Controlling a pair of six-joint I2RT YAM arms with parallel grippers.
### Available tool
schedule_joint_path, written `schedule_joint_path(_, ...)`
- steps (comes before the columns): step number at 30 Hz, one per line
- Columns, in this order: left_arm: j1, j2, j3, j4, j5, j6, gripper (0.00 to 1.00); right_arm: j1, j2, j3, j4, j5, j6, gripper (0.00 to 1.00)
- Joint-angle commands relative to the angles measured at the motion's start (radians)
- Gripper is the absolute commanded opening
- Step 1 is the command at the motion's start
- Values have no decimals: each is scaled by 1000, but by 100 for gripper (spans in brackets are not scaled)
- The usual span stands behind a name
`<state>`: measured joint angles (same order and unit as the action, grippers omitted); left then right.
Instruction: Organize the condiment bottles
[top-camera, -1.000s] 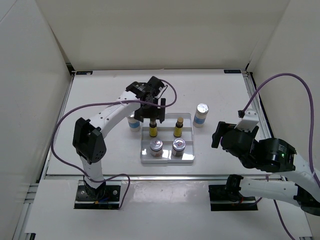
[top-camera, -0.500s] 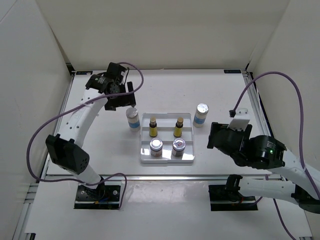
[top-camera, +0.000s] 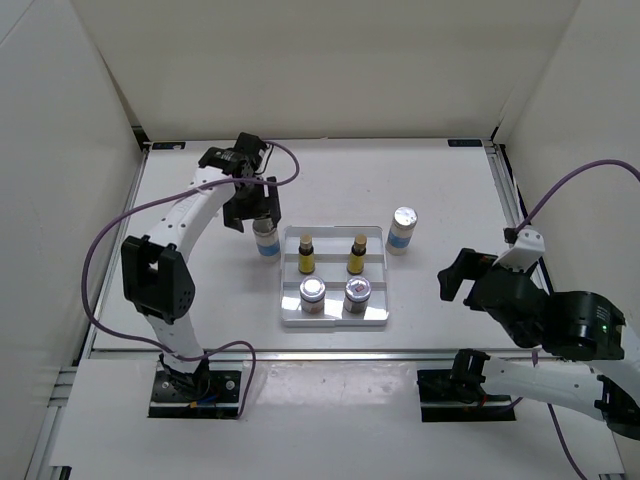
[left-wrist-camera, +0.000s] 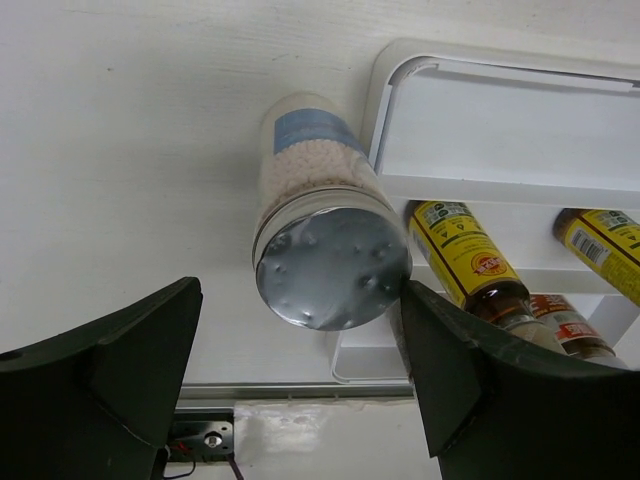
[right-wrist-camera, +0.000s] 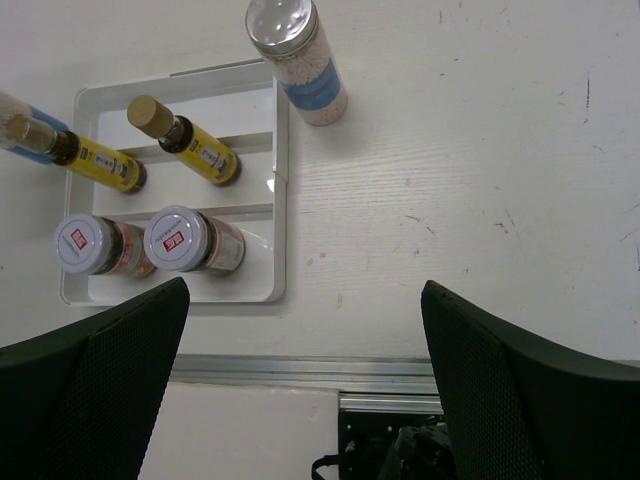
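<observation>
- Now wide open, left tool (left-wrist-camera: 300, 300) over one white bottle (left-wrist-camera: 310, 160) (upright, just beside the left edge of the tray (top-camera: 335, 322)), gripping nothing.
- Right tool (right-wrist-camera: 305, 300) wide open, empty, above table (right-wrist-camera: 450, 150).
- Right of tray, second white bottle (top-camera: 402, 230); inside it, yellow bottles (top-camera: 306, 255) and jars (top-camera: 313, 294).

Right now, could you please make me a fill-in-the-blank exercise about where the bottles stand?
1. The tray holds ____ bottles in all.
2. The white bottle seen between the open left fingers has a ____ band.
3. The right fingers, open, hold ____.
Missing words: four; blue; nothing.
</observation>
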<state>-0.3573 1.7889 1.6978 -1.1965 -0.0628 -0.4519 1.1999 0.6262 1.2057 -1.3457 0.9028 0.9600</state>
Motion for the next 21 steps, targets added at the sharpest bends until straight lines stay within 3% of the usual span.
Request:
schedule_joint_path(1, 1, 16, 25, 14, 7, 12, 90, 1, -2, -8, -155, 18, 6, 100)
schedule_joint_path(6, -8, 26, 25, 35, 8, 12, 87, 1, 20, -8, -155, 18, 6, 100)
schedule_joint_path(15, -8, 66, 34, 44, 8, 12, 73, 1, 20, -8, -145, 18, 6, 100)
schedule_joint_path(21, -17, 75, 55, 44, 8, 12, 54, 1, 20, -8, -145, 18, 6, 100)
